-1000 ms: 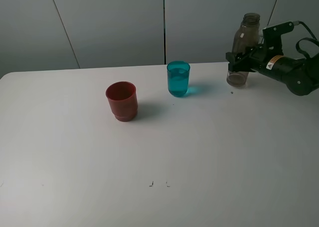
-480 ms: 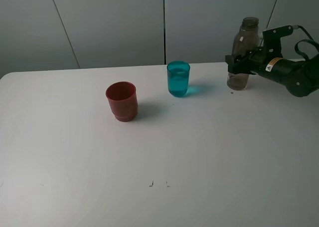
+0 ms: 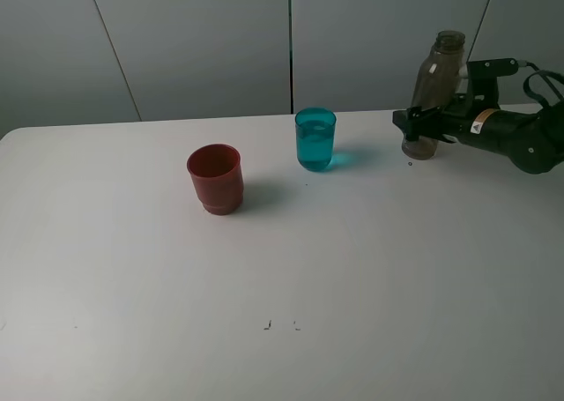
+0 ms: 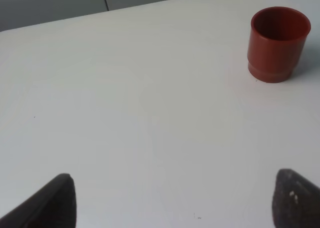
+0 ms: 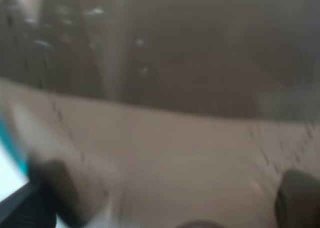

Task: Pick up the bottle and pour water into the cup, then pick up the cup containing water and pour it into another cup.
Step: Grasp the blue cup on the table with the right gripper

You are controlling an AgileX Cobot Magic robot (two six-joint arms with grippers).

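**At two o'clock on the tabletop: freeing the bottle**

Far off at two o'clock in the high view, the bottle stands on its base. Our right claw is around its lower body, and the jaws are wide open and merely flank it. We judge the job now is letting go: stay spread fully, back straight out toward three o'clock, and avoid nudging this tall, tippy thing. It is smoky grey-brown, translucent and narrow-necked. Our left claw hangs apart, holding nothing. The teal cup at twelve shows water, and the red cup sits at eleven.
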